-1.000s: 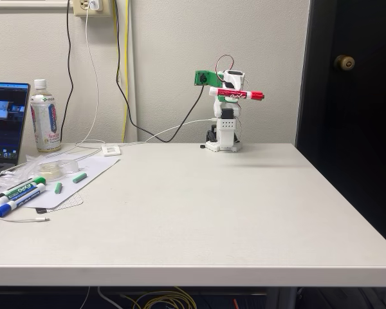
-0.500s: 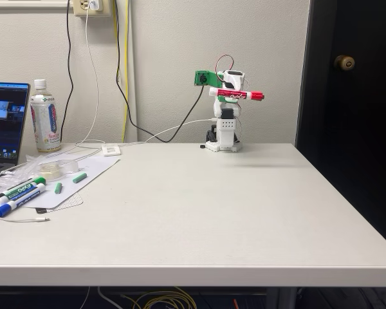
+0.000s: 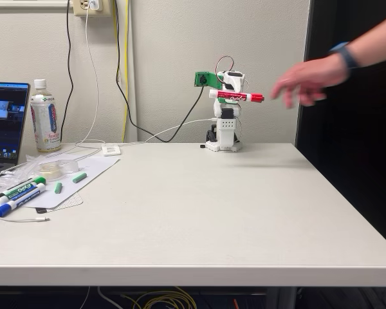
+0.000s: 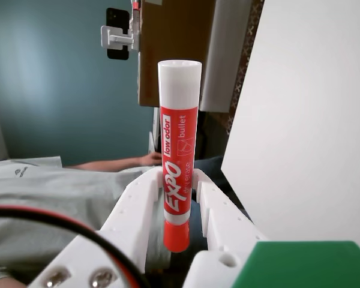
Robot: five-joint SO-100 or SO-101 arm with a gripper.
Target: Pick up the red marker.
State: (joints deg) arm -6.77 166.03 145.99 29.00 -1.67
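Markers with green and blue caps (image 3: pixel 18 194) lie far left on the white bench (image 3: pixel 199 212), beside a laptop (image 3: pixel 5 123) and a plastic bottle (image 3: pixel 44 117). Further right, the small white arm holds its end effector (image 3: pixel 228 91) high above the bench, clenched around the slim red-and-white dry-erase marker (image 3: pixel 237 95), which sits level; the wrist view shows its barrel (image 4: pixel 179 174) pinched between the white fingers (image 4: pixel 138 207). A person's hand (image 3: pixel 305 80) reaches in from the right, near the red cap. Best, I think, to keep the grip firm and steady.
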